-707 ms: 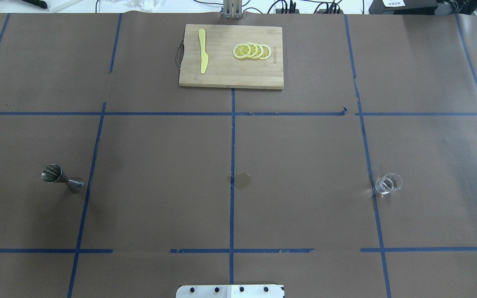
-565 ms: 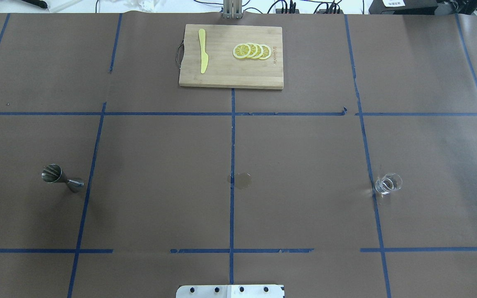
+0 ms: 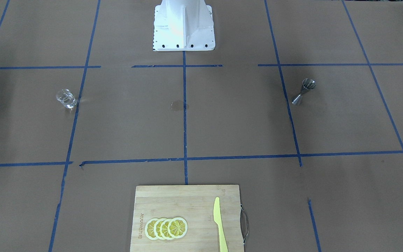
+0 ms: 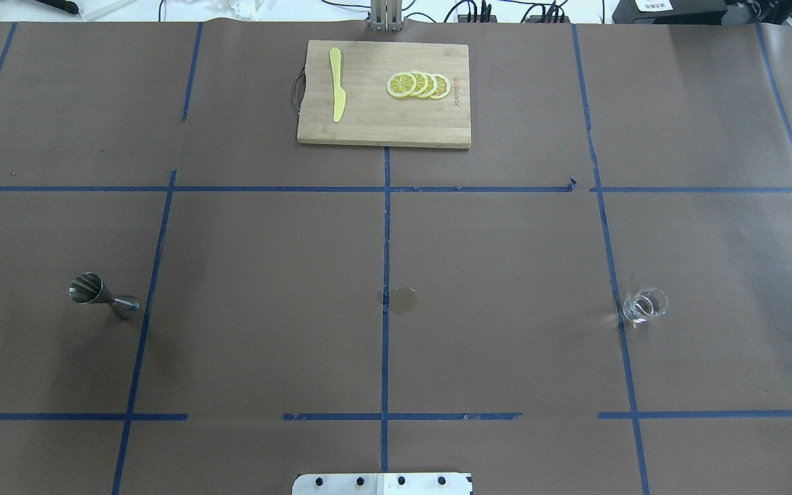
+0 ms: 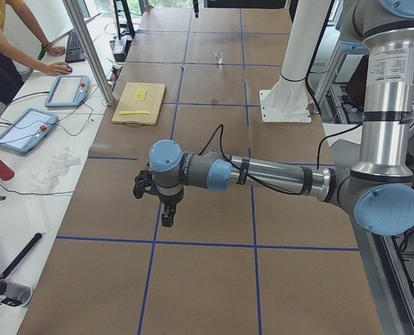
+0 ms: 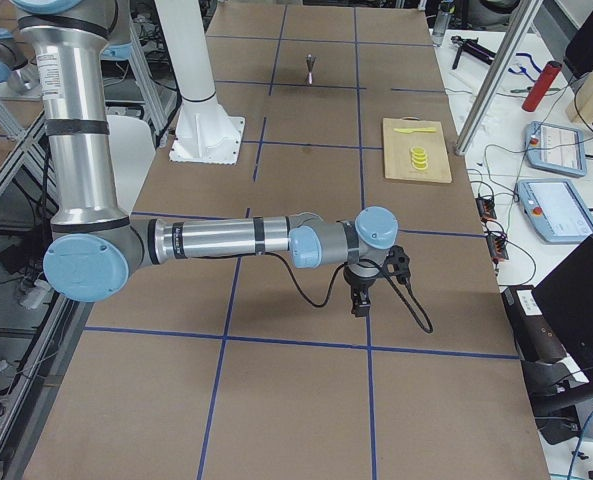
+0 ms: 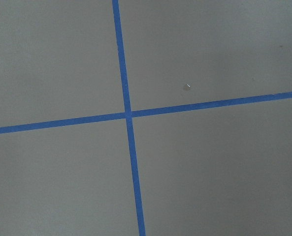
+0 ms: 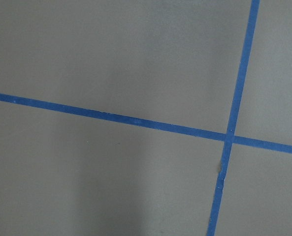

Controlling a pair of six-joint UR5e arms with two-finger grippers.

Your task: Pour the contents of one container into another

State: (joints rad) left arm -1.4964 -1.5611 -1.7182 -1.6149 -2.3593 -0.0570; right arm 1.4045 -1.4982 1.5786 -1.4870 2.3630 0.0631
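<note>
The clear glass tumbler [image 4: 645, 304] stands upright on the table's right side, also visible as the tumbler [image 3: 66, 99]. The steel jigger [image 4: 102, 295] stands on the left side, seen again as the jigger [image 3: 303, 91]. Neither gripper shows in the overhead or front-facing views. My left gripper [image 5: 166, 216] hangs over bare paper far out past the jigger. My right gripper [image 6: 359, 303] hangs likewise far beyond the tumbler. I cannot tell whether either is open or shut. Both wrist views show only brown paper and blue tape.
A wooden cutting board [image 4: 368, 130] at the far middle carries lemon slices [image 4: 418, 85] and a yellow knife [image 4: 337, 85]. A small wet stain [image 4: 401, 300] marks the centre. The robot base [image 3: 183, 24] stands at the near edge. An operator [image 5: 11, 49] stands beyond the far edge.
Tumbler and jigger have not moved. A small dark sliver still shows at the overhead view's right edge.
</note>
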